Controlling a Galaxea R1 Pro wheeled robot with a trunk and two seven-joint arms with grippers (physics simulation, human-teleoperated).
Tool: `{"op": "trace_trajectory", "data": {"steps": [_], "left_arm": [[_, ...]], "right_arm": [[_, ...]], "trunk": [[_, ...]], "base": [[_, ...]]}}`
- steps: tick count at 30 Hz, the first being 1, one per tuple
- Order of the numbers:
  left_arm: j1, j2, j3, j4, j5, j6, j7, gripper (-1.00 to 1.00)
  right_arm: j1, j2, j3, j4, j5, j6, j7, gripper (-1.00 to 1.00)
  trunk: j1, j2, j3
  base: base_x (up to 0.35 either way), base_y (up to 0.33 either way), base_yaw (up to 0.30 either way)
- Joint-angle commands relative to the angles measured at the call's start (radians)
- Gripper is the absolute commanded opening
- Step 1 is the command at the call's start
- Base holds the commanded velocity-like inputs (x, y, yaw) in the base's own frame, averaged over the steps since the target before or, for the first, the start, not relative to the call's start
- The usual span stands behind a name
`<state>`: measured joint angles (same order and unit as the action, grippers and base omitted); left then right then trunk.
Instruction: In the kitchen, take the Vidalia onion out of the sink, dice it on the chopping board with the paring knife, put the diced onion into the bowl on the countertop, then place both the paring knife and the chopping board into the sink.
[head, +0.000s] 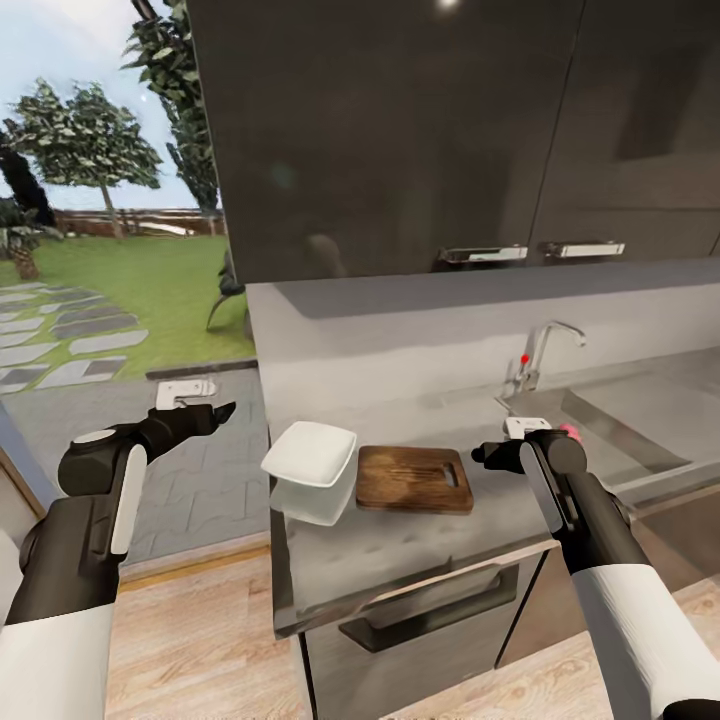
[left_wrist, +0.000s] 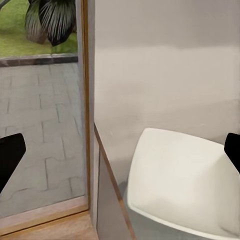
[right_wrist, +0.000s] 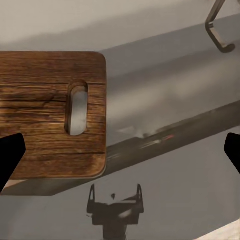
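Note:
The dark wooden chopping board (head: 415, 478) (right_wrist: 50, 115) lies on the grey countertop (head: 400, 545), with the white bowl (head: 310, 452) (left_wrist: 185, 185) just to its left. My right gripper (head: 480, 456) hovers open and empty by the board's slotted handle end. A small pink patch, apparently the Vidalia onion (head: 571, 431), peeks from behind my right wrist at the sink's (head: 640, 450) near-left. In the right wrist view a slim blurred streak with a reddish glint (right_wrist: 155, 139) lies beside the board; I cannot tell if it is the paring knife. My left gripper (head: 222, 412) is open, left of the counter's end.
The chrome tap (head: 545, 350) (right_wrist: 220, 30) with its red knob stands behind the sink. Dark wall cabinets (head: 450, 130) hang overhead. A glass door to the garden (head: 110, 280) lies at the left, past the counter's end. There is a drawer handle (head: 440, 605) below the front edge.

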<state>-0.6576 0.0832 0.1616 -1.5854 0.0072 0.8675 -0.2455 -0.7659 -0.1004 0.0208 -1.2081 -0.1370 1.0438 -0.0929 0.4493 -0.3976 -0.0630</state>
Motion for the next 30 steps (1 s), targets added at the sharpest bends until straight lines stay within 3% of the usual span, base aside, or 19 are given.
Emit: {"op": "trace_trajectory", "data": {"steps": [1,23,30], "left_arm": [[-0.001,0.0,0.001,-0.001,0.0,0.005,-0.004,1.0],[-0.001,-0.017,0.001,-0.001,0.0,0.006,-0.004,1.0],[-0.001,-0.02,0.0,-0.001,0.0,0.006,-0.003,1.0]], "right_arm": [[-0.001,-0.001,0.002,-0.001,-0.01,0.003,-0.01,1.0],[-0.054,0.001,0.001,0.002,-0.032,0.003,-0.01,1.0],[-0.094,0.001,0.002,0.081,-0.036,0.003,-0.009,1.0]], "trunk": [[0.001,-0.002,-0.003],[0.001,-0.002,-0.005],[0.001,-0.002,-0.005]], "base": [[0.0,0.0,0.0],[0.0,0.0,0.0],[0.0,0.0,0.0]]}}
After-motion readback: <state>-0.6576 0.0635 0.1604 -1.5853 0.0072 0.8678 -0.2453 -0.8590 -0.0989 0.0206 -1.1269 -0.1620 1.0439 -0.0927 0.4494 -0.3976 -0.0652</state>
